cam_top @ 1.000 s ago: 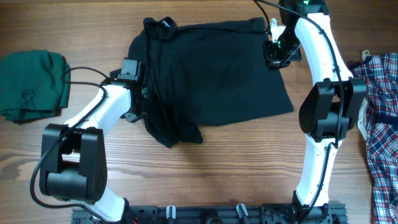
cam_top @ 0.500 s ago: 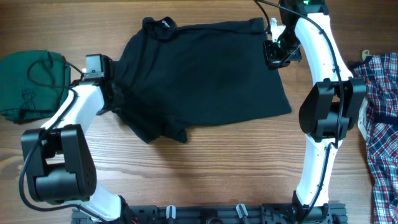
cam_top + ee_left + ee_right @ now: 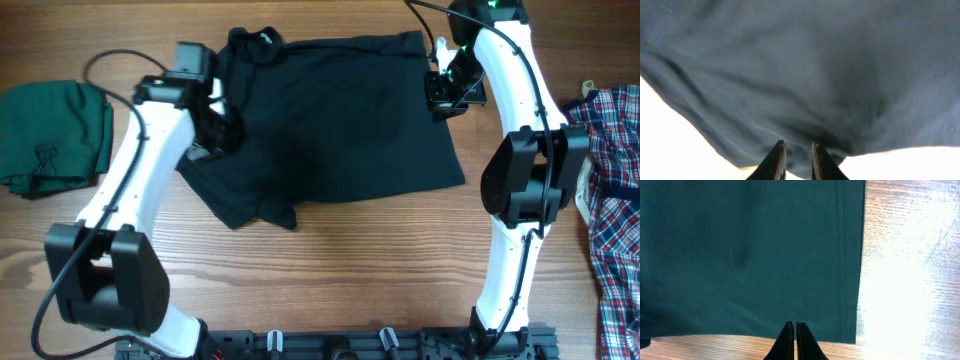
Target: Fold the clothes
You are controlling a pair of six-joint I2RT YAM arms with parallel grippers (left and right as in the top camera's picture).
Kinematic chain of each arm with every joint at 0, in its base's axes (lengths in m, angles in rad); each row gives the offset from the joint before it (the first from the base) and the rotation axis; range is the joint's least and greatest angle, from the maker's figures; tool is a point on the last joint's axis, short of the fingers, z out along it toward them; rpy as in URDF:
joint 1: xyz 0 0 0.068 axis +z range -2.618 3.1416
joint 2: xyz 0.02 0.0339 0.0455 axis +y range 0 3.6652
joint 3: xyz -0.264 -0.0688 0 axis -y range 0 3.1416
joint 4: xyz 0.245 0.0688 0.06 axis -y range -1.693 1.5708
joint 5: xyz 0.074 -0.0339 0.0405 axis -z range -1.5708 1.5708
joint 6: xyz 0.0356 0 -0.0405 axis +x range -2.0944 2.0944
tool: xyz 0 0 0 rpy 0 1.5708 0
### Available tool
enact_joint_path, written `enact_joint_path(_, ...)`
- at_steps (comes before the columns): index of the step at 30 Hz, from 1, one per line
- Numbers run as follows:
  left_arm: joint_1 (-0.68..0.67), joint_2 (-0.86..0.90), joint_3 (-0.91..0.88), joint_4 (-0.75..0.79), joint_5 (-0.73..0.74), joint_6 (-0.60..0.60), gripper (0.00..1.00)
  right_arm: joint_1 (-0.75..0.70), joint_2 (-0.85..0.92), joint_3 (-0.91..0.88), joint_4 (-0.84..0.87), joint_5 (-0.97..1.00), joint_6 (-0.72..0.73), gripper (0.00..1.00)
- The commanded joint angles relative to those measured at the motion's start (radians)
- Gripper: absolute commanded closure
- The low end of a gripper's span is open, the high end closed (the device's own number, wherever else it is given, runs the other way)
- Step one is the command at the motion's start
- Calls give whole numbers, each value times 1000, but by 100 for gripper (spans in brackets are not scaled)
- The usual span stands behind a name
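The left end effector [image 3: 215, 130], slightly open above the black shirt [image 3: 340, 130], has risen; the right end effector [image 3: 448, 95], closed on the hem, anchors it.

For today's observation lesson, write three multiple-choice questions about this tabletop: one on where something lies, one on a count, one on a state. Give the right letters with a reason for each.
1. Relative to the black shirt, the green garment lies: A) to its left; B) on top of it; C) to its right.
2. Garments on the table: A) one; B) three; C) five.
3. The right gripper's jaws are: A) spread wide; B) closed together; C) out of view.

Answers:
1 A: in the overhead view it sits at the left edge, apart from the shirt.
2 B: the green one, the black one and the plaid shirt.
3 B: the right wrist view shows the tips meeting near the shirt's edge.
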Motion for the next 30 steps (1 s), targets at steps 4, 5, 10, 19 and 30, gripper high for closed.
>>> enact_joint_path(4, -101, -7, 2, 35, 29, -40, 82, 2, -58, -124, -50, -11, 68, 96)
enact_joint_path(5, -98, -7, 2, 43, 18, -40, 82, 2, -89, -166, -47, -11, 68, 96)
enact_joint_path(10, -91, -7, 2, 64, -32, -40, 77, -1, -391, -627, 262, -16, 105, 96)
enact_joint_path(19, -89, 10, 1, 117, -117, -39, 74, -2, -409, -859, 607, 13, 98, 96)
enact_joint_path(30, -89, 10, -2, 132, -160, -39, 73, -3, -403, -1055, 746, 164, 150, 96)
